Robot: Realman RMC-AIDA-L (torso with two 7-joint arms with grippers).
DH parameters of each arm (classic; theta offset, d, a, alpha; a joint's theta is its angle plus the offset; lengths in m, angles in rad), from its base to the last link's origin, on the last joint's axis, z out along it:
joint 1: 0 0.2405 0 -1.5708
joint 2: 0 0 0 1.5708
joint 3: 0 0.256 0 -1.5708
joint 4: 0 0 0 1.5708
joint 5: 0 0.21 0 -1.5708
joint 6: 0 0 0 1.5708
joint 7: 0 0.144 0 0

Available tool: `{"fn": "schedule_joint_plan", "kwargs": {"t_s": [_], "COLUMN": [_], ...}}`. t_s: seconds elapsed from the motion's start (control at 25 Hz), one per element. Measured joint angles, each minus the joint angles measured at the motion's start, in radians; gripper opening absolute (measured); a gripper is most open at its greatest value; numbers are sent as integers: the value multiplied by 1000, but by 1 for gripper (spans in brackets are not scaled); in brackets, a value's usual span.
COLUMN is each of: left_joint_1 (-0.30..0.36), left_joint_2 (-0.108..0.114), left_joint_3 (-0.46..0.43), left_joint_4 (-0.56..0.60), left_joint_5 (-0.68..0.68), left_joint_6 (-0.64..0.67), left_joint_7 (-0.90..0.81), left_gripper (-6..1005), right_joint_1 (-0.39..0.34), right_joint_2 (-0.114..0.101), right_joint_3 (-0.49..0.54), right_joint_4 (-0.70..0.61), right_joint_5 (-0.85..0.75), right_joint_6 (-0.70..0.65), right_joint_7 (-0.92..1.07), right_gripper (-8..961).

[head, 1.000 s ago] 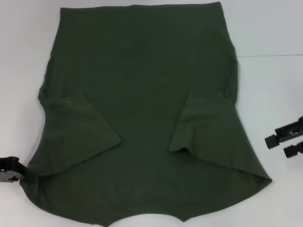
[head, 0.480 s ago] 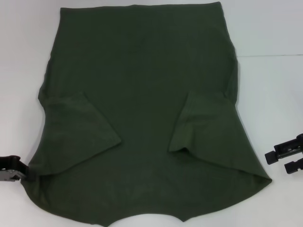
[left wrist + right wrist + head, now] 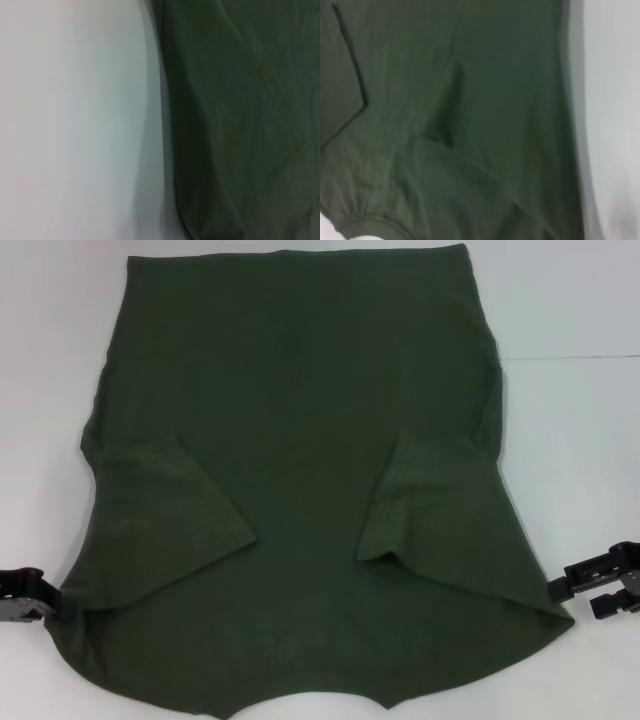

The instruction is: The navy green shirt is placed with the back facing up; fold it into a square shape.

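The navy green shirt (image 3: 300,440) lies flat on the white table, plain side up, with both sleeves folded inward over the body. Its collar end is nearest me, at the bottom of the head view. My left gripper (image 3: 45,597) sits at the shirt's near left corner, touching the cloth edge. At the near right corner, my right gripper (image 3: 576,598) is open, its fingertips just outside the cloth. The left wrist view shows the shirt's edge (image 3: 240,120) against the table. The right wrist view shows the shirt (image 3: 445,100) with a folded sleeve and hem.
The white table (image 3: 570,440) shows bare strips left and right of the shirt. A faint seam line (image 3: 570,358) runs across the table on the right. The shirt's far hem reaches the top of the head view.
My right gripper has moved down to the shirt's near right corner. The left gripper and the shirt have stayed put.
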Motion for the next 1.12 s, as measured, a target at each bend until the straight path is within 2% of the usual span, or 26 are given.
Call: {"fn": "schedule_joint_plan", "kwargs": {"t_s": [0.28, 1.12], "left_joint_1": [-2, -11], "left_joint_2": [0, 3], "left_joint_3": [0, 0], "left_joint_4": [0, 0], "left_joint_5": [0, -2], "left_joint_6": [0, 4], "left_joint_7": [0, 0], "left_gripper": [15, 16], "right_joint_1": [0, -3], "right_joint_2": [21, 47], "right_joint_3": [0, 5], "right_joint_4": [13, 28], "right_joint_5": [-2, -2], "right_joint_6": [21, 74], "right_joint_7": [-41, -84], "right_gripper": [909, 907]}}
